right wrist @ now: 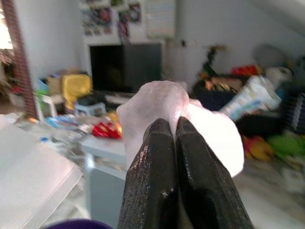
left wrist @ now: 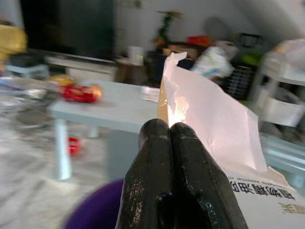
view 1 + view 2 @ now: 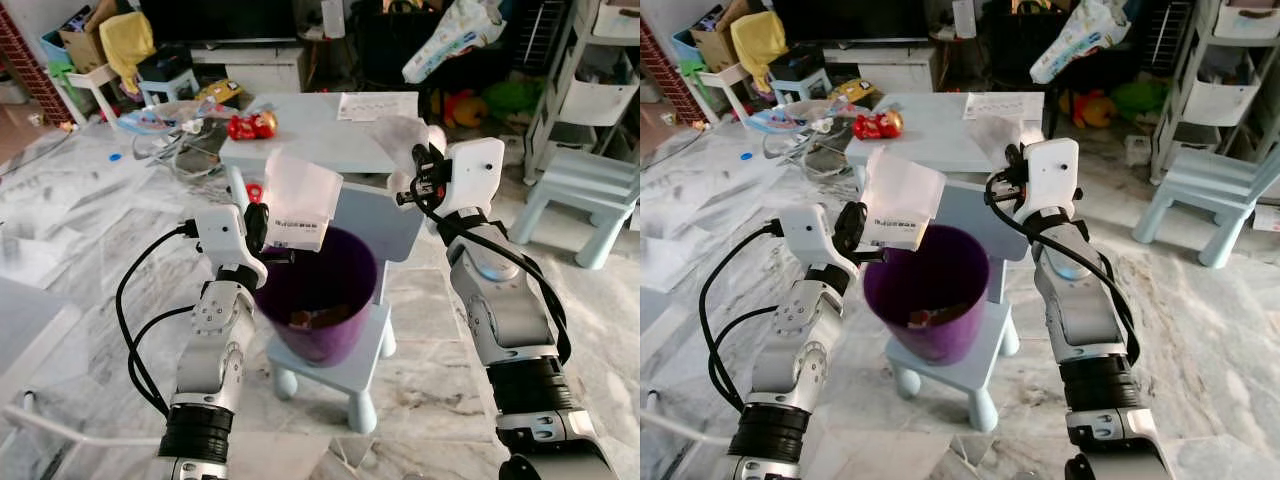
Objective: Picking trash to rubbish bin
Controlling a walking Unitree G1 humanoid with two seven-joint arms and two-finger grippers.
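Note:
A purple rubbish bin (image 3: 320, 300) stands on a small pale blue stool (image 3: 365, 375), with some trash in its bottom. My left gripper (image 3: 262, 228) is shut on a white paper packet (image 3: 298, 203) with printed text, held over the bin's left rim. In the left wrist view the fingers (image 2: 176, 171) pinch the packet's (image 2: 209, 119) edge. My right gripper (image 3: 422, 172) is raised to the right of the bin, shut on a white crumpled tissue (image 3: 405, 135). The right wrist view shows the tissue (image 1: 162, 107) bulging past the closed fingers (image 1: 171, 176).
A pale blue table (image 3: 310, 135) stands just behind the bin, carrying a red object (image 3: 250, 125) and a paper sheet (image 3: 375, 105). A blue stool (image 3: 585, 190) stands to the right by white shelves (image 3: 600, 70). Clutter, boxes and cables lie at the back left on the marble floor.

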